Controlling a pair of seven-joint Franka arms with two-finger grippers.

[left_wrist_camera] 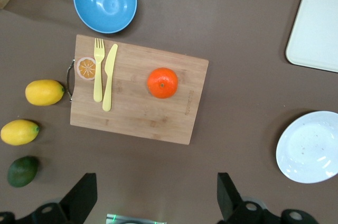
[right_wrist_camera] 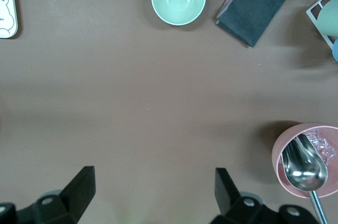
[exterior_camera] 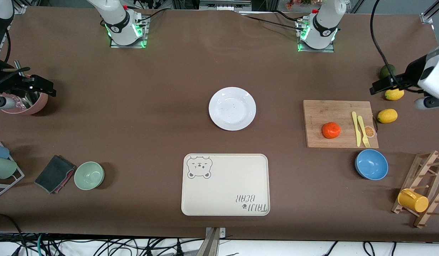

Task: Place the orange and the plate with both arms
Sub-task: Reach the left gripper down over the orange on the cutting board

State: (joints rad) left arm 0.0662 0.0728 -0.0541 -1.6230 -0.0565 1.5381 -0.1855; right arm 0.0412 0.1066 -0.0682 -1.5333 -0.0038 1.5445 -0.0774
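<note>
The orange lies on a wooden cutting board toward the left arm's end of the table. The white plate sits empty mid-table, farther from the front camera than the cream tray. My left gripper hangs open, high over the table beside the board, holding nothing. My right gripper hangs open and empty, high over the right arm's end, near a pink cup.
A yellow fork and knife lie on the board. Two lemons and a green fruit lie beside it, with a blue bowl nearer the camera. A green bowl, a dark cloth and a mug rack stand near the front edge.
</note>
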